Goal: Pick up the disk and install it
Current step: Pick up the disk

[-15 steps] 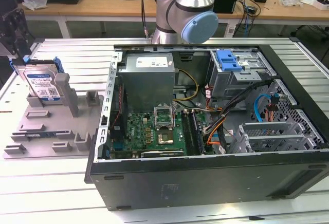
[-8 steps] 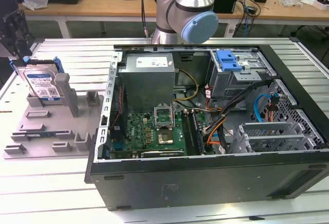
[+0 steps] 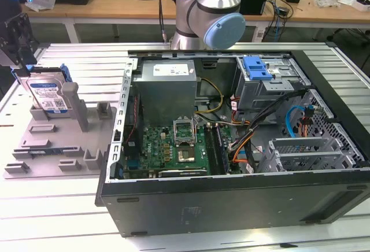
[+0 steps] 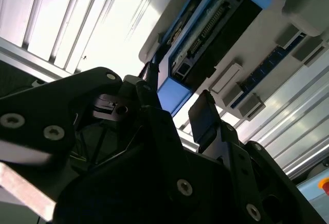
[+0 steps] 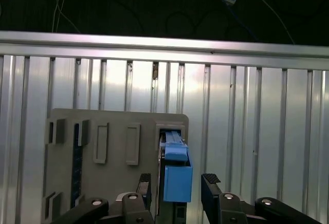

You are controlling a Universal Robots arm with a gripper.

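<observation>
The gripper (image 5: 178, 184) points down over the grey holder (image 5: 118, 131), fingers (image 5: 211, 183) partly open, one to each side of the disk (image 5: 176, 154) with gaps showing. The disk stands on edge in the holder's end slot: silver body, white-and-blue label, blue bracket framing it. Under and beyond the holder lies the slatted table (image 5: 247, 131).

An open black metal computer case (image 3: 231, 200) lay on the ribbed aluminium table (image 3: 52, 217), its green motherboard (image 3: 165, 148) exposed; a grey plastic fixture tray (image 3: 46, 151) sat beside it.
</observation>
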